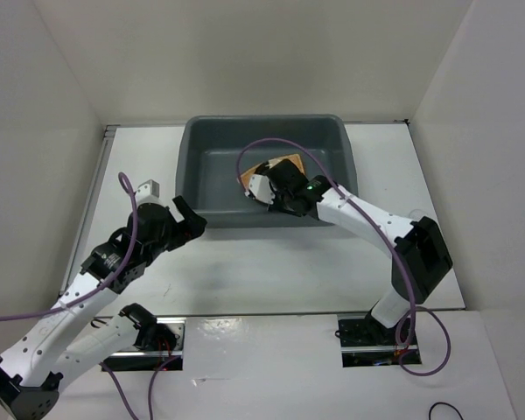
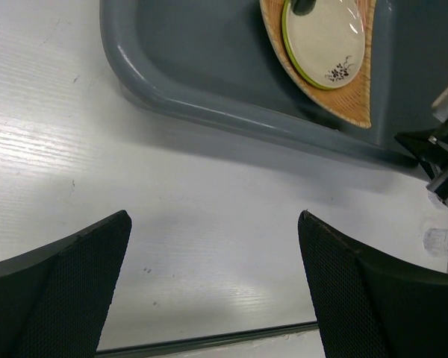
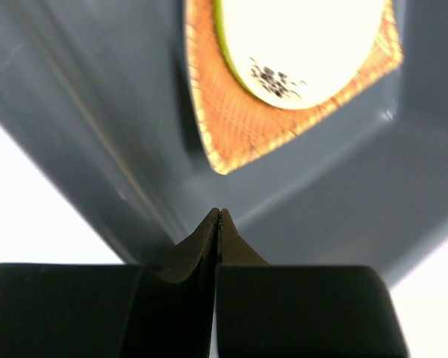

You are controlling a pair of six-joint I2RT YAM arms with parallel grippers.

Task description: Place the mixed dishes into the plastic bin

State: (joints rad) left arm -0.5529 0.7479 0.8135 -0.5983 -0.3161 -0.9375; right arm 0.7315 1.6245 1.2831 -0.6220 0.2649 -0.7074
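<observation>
The plastic bin [image 1: 212, 188] is a dark grey tub at the back middle of the table. On its floor lies the tan wooden plate [image 1: 287, 161], carrying the lime-green plate [image 2: 286, 46] with the cream dark-marked plate [image 2: 325, 33] on top. My right gripper [image 3: 219, 213] hangs shut and empty inside the bin, just off the wooden plate's corner [image 3: 231, 153]; in the top view it [image 1: 261, 186] covers most of the stack. My left gripper [image 2: 215, 216] stands wide open over bare table by the bin's near left corner [image 1: 190, 226].
A small clear thing, perhaps a cup [image 1: 149, 188], sits on the table right of the bin. It also shows at the right edge of the left wrist view, outside the bin's rim [image 2: 209, 112]. White walls enclose the table.
</observation>
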